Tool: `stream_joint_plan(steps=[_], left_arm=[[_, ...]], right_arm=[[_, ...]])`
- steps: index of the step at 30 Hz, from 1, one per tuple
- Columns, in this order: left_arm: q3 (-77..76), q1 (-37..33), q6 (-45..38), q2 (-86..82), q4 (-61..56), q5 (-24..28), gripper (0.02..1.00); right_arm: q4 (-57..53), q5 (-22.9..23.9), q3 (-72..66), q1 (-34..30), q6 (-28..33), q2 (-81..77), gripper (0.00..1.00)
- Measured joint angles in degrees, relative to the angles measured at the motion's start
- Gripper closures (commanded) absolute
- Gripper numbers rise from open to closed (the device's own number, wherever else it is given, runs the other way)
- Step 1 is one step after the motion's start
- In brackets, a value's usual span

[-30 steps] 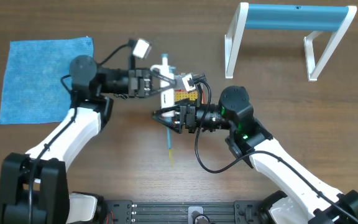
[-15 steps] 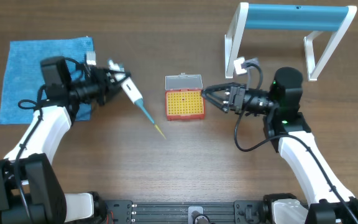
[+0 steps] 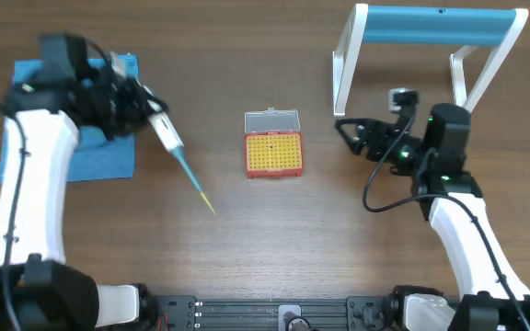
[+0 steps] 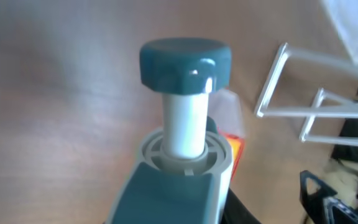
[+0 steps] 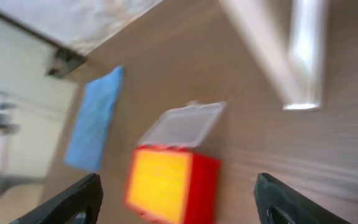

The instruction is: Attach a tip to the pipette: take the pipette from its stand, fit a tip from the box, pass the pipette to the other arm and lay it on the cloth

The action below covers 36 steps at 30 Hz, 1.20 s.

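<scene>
My left gripper (image 3: 139, 103) is shut on the pipette (image 3: 167, 136) and holds it slanted above the table, beside the right edge of the blue cloth (image 3: 109, 162). The pipette's long tip (image 3: 197, 189) points toward the table's middle. The left wrist view looks along the pipette's teal plunger (image 4: 185, 59) and grey body. The red tip box (image 3: 273, 154), its clear lid folded back, sits mid-table. My right gripper (image 3: 351, 130) hovers open and empty below the stand (image 3: 435, 26), facing the tip box (image 5: 169, 179).
The white and blue stand (image 5: 272, 50) occupies the back right. The cloth (image 5: 95, 119) lies at the far left. Bare wooden table surrounds the tip box and runs along the front edge.
My left arm has carried the pipette further left and back, up to the cloth's edge. My right gripper has drawn back to the right, nearer the stand.
</scene>
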State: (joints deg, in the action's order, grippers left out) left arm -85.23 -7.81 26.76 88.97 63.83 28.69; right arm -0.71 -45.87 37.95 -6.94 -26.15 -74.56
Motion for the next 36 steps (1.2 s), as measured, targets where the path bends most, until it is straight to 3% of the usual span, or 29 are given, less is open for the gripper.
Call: stream_joint_plan(steps=[7, 10, 15, 23, 36], left_arm=[[-20.4, -2.5, -4.3, 0.5, 18.1, -12.3, 0.993], [-28.3, -6.4, -8.6, 3.9, 21.8, -16.3, 0.991], [-39.3, -11.3, -16.9, 17.2, 24.1, -22.1, 0.993], [-52.9, -14.6, -28.9, 39.6, 21.5, -33.5, 0.993], [-53.9, -14.4, -40.6, 52.6, 9.5, -36.7, 0.993]], right_arm=[[-9.0, 17.4, 3.9, -7.3, 6.2, 0.0, 0.200], [-10.6, 20.6, 4.4, -7.9, 6.3, 0.0, 0.200], [-14.8, 21.7, 4.5, -5.3, 1.6, 0.0, 0.202], [-14.8, 21.7, 4.5, 7.1, -7.3, 0.0, 0.200], [-10.7, 22.9, 4.5, 12.8, -19.9, 0.0, 0.202]])
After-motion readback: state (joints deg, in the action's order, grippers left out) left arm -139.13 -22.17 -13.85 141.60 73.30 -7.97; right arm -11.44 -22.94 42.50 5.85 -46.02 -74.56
